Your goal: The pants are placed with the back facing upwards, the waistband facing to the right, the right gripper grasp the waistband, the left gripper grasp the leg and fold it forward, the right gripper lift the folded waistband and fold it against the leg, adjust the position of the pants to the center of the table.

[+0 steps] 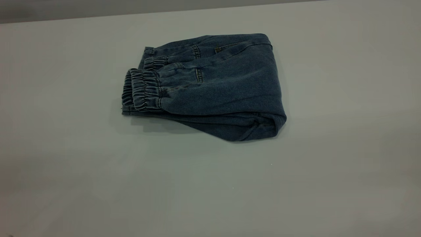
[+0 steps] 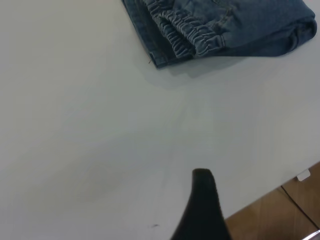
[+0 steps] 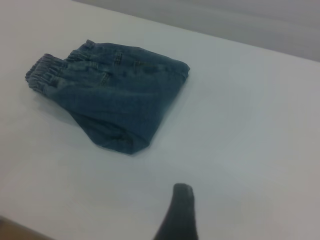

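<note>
The pants (image 1: 210, 89) lie folded into a compact bundle on the table (image 1: 329, 164), nearer its far edge than its near one, the ruched waistband (image 1: 141, 90) stacked over the leg end. Both folds look done. Left gripper (image 2: 202, 210) and right gripper (image 3: 180, 212) hang well clear of the denim; whether their fingers are apart, I cannot tell. Only centring might remain.

Beyond the tabletop's edge you see a brown wood-grain floor (image 2: 280, 212). On that floor, a small white tab (image 2: 303, 174) lies just beside the edge.
</note>
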`<action>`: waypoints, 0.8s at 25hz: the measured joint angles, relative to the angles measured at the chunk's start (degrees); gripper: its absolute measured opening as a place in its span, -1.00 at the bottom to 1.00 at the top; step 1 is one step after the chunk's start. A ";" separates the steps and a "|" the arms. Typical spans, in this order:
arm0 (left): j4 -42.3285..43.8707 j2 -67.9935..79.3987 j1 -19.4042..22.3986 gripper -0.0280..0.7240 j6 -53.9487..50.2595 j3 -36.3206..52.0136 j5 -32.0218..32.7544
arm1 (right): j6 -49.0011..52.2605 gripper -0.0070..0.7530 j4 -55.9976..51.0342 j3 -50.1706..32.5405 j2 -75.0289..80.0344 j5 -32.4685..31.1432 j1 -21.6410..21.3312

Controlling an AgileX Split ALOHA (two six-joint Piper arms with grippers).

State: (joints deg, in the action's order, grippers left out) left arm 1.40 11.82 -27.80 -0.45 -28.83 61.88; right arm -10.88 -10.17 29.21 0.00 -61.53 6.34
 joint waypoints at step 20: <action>0.01 -11.86 27.17 0.45 0.00 0.00 0.00 | -0.11 0.55 -0.17 0.00 0.00 -0.05 -0.06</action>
State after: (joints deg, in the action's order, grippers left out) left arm 1.41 -0.04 -0.63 -0.45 -28.83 61.88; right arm -10.99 -10.34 29.21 0.00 -61.58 6.28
